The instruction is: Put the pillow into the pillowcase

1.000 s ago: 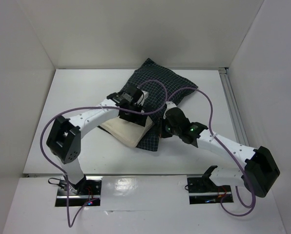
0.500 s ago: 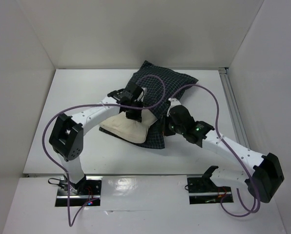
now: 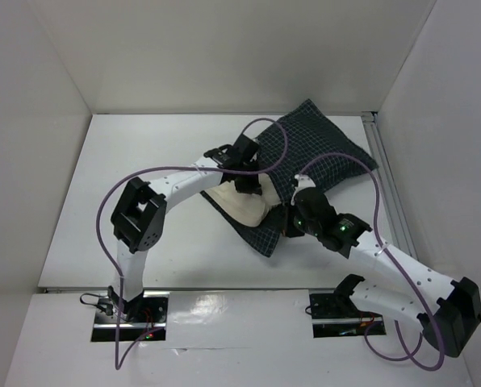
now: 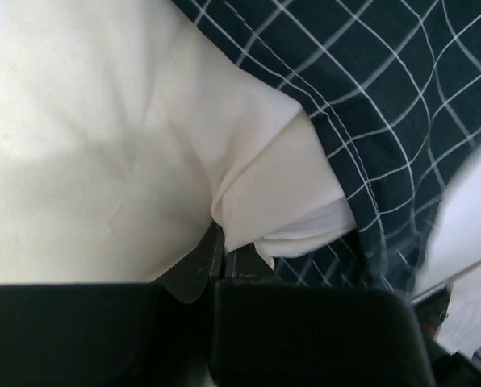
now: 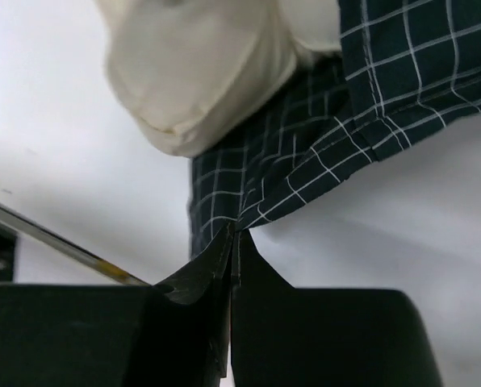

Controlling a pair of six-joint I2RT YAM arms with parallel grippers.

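Observation:
The dark checked pillowcase (image 3: 325,153) lies at the back right of the table, its open end toward the middle. The cream pillow (image 3: 242,203) sticks out of that opening, the rest of it hidden inside. My left gripper (image 3: 247,184) is over the pillow's exposed end; in the left wrist view it (image 4: 219,242) is shut on a pinched fold of the pillow (image 4: 103,145), beside the pillowcase (image 4: 386,97). My right gripper (image 3: 282,224) is shut on the pillowcase's lower hem; in the right wrist view it (image 5: 235,235) pinches the hem of the pillowcase (image 5: 321,161), below the pillow (image 5: 200,72).
White walls enclose the table (image 3: 127,177) on three sides. A metal rail (image 3: 383,173) runs along its right edge. Purple cables (image 3: 265,133) loop over both arms and above the fabric.
Both arms have moved right, dragging pillow and pillowcase to the right. The left gripper closed on a fold of the pillow. More of the pillow is covered.

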